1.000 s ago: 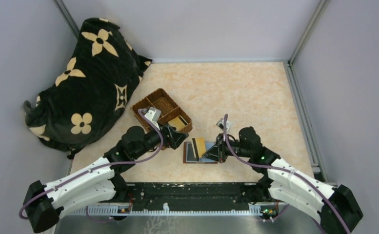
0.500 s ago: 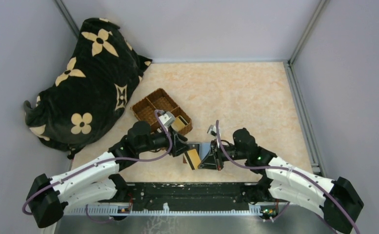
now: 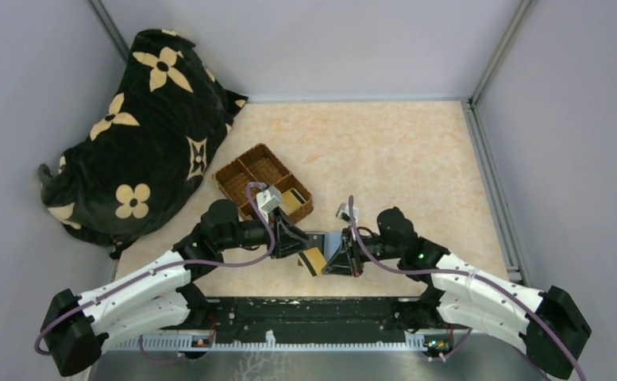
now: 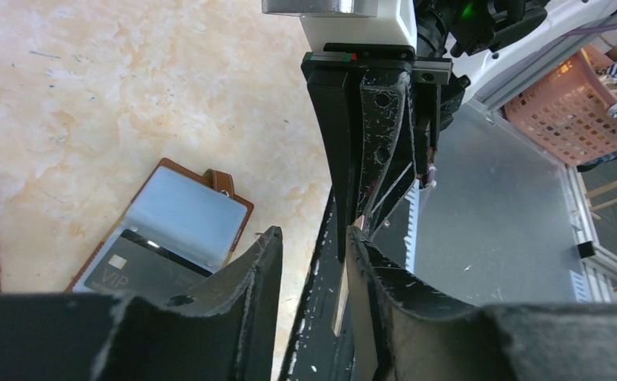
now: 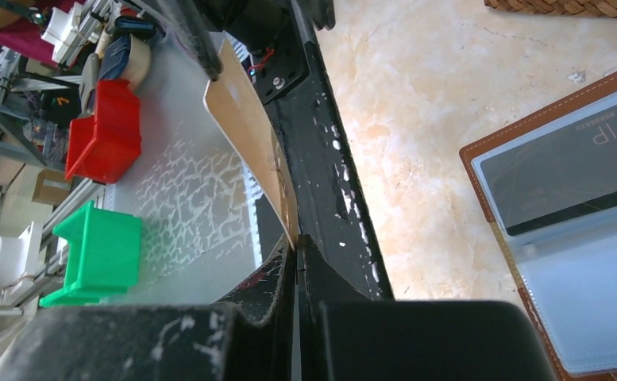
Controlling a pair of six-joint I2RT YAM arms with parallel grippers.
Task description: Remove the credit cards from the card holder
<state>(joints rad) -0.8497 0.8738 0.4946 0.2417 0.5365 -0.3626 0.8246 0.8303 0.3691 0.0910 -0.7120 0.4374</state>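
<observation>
Before you, a tan card [image 3: 314,259] shows against the peach-and-cream marbled table [image 3: 400,151]. Your holder [image 4: 179,208] is reddish-brown outside with pale stitching and grey-blue within, with a black card [image 4: 126,274] lettered VIP in grey in its sleeve. Behind, you have a woven brown basket [image 3: 237,161] and a black cushion [image 3: 142,119] patterned with cream flowers. Past the table's edge, your right wrist view catches a red bin [image 5: 106,131] and a green bin [image 5: 102,254].

From above, you see only slivers of the card holder [image 3: 314,236] under the left gripper [image 3: 305,248] and right gripper [image 3: 327,262]; the right wrist view's edge crops it.
</observation>
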